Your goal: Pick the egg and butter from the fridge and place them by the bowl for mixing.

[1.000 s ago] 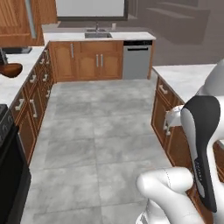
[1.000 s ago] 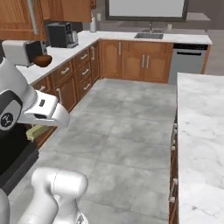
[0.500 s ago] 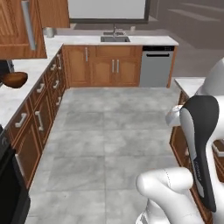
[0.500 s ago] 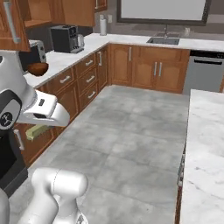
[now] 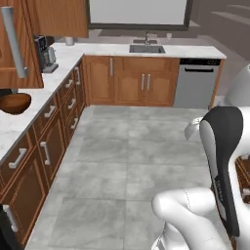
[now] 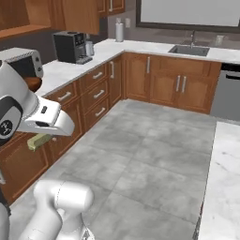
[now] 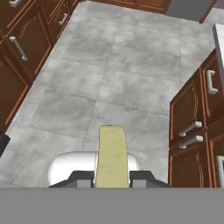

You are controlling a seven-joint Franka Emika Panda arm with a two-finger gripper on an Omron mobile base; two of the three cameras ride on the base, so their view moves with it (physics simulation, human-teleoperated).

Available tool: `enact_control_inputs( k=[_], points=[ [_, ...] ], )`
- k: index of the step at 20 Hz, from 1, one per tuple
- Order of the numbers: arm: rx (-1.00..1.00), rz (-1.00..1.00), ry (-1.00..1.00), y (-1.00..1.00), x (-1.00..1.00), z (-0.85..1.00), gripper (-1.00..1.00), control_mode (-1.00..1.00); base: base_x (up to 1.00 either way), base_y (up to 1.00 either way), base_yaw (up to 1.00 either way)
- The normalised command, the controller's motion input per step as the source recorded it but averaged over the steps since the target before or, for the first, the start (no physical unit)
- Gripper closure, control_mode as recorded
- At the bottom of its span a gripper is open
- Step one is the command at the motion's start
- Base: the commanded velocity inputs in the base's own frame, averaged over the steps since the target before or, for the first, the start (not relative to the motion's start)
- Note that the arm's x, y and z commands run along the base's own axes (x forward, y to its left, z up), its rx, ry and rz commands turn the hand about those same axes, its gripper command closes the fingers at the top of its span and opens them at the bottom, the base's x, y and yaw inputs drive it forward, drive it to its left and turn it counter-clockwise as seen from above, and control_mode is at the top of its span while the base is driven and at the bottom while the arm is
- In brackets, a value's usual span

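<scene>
In the hand view my gripper (image 7: pixel 112 178) is shut on the butter (image 7: pixel 112 153), an olive-yellow stick that juts forward between the two fingertips over the grey tiled floor. From the right base view the butter (image 6: pixel 38 140) shows under my white hand, beside the lower cabinets on the left. The dark reddish-brown bowl (image 5: pixel 13 103) stands on the left counter (image 5: pixel 29 117), and its rim (image 6: pixel 33 83) peeks out behind my arm. The egg and the fridge are out of view.
A coffee machine (image 6: pixel 70 47) and a toaster (image 6: pixel 23 61) stand on the left counter. A wooden panel with a long pale handle (image 5: pixel 13 41) hangs above the bowl. Sink (image 5: pixel 146 49) and dishwasher (image 5: pixel 196 83) line the back wall. An island counter (image 6: pixel 225 178) lies to the right.
The whole picture has shifted, so the base has moved: the left counter and bowl sit further into view. The gripper stays shut on the butter.
</scene>
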Motion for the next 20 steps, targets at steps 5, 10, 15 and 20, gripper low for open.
enact_control_inputs(
  k=[5, 10, 15, 20],
  points=[
    [0.0, 0.0, 0.0, 0.0, 0.0, 0.0, 1.0, 1.0, 1.0, -0.52, 0.27],
    [0.0, 0.0, 0.0, 0.0, 0.0, 0.0, 1.0, 1.0, 1.0, -0.51, 0.34],
    [0.0, 0.0, 0.0, 0.0, 0.0, 0.0, 1.0, 1.0, 0.73, -0.29, 0.55],
    [0.0, 0.0, 0.0, 0.0, 0.0, 0.0, 1.0, 1.0, 0.33, -0.06, 0.91]
  ],
)
